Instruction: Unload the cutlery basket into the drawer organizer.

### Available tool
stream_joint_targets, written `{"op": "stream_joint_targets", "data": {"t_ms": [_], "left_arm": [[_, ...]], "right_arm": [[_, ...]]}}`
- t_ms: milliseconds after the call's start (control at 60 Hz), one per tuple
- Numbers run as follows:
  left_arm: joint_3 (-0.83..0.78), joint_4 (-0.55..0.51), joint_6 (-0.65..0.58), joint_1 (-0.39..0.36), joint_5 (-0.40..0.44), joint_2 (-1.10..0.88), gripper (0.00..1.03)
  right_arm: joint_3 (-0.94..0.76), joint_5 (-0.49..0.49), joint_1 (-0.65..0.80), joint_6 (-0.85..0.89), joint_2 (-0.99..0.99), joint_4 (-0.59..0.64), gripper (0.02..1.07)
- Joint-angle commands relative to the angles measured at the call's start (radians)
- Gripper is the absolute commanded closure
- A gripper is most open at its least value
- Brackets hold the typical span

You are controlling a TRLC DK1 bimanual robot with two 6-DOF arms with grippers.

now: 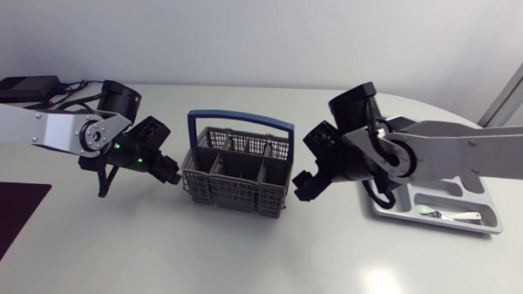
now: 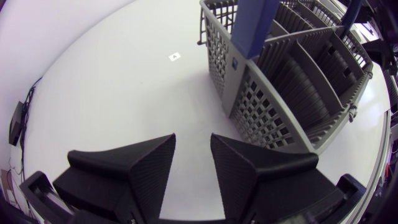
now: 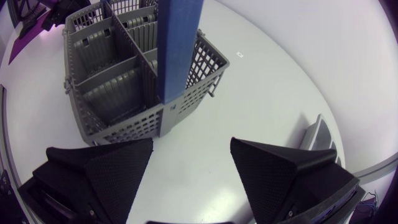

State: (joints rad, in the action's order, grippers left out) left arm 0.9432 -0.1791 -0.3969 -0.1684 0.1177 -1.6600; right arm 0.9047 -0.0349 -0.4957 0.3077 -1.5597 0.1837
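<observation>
The grey cutlery basket [image 1: 234, 170] with a blue handle [image 1: 241, 121] stands mid-table; its compartments look empty in every view. My left gripper [image 1: 165, 168] hangs just left of it, open, nothing between its fingers [image 2: 140, 163], the basket [image 2: 292, 81] ahead and to one side. Just right of the basket, my right gripper [image 1: 305, 185] is open wide and empty, with the basket [image 3: 118, 87] and its handle [image 3: 180, 43] ahead. The grey drawer organizer [image 1: 494, 227] lies at the right, partly under my right arm, with pale cutlery [image 1: 451, 215] in its front slot.
A dark purple mat [image 1: 6, 217] covers the front left corner. A black box [image 1: 24, 86] with cables sits at the back left. A corner of the organizer [image 3: 317, 134] shows beside my right gripper. Bare white table lies in front of the basket.
</observation>
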Motion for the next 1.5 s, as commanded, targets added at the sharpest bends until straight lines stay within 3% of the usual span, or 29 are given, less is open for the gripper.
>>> {"op": "stream_joint_targets", "data": {"t_ms": [0, 383, 583, 1150, 1483], "left_arm": [[-0.006, 0.024, -0.026, -0.019, -0.006, -0.021, 0.61], [-0.029, 0.036, -0.026, -0.118, -0.004, -0.011, 0.61], [-0.035, 0.036, -0.022, -0.168, -0.006, -0.011, 0.61], [-0.049, 0.038, -0.022, -0.120, -0.006, 0.034, 0.61], [-0.055, 0.038, -0.020, -0.138, -0.006, 0.034, 0.61]], "right_arm": [[0.053, -0.013, -0.018, -0.044, -0.054, -0.003, 0.17], [0.166, -0.030, 0.026, -0.053, -0.154, 0.002, 0.17], [0.142, -0.028, 0.049, -0.044, -0.152, 0.003, 0.17], [0.034, -0.086, -0.055, -0.055, -0.046, 0.023, 0.17], [0.034, -0.114, -0.046, -0.056, -0.048, 0.023, 0.17]]}}
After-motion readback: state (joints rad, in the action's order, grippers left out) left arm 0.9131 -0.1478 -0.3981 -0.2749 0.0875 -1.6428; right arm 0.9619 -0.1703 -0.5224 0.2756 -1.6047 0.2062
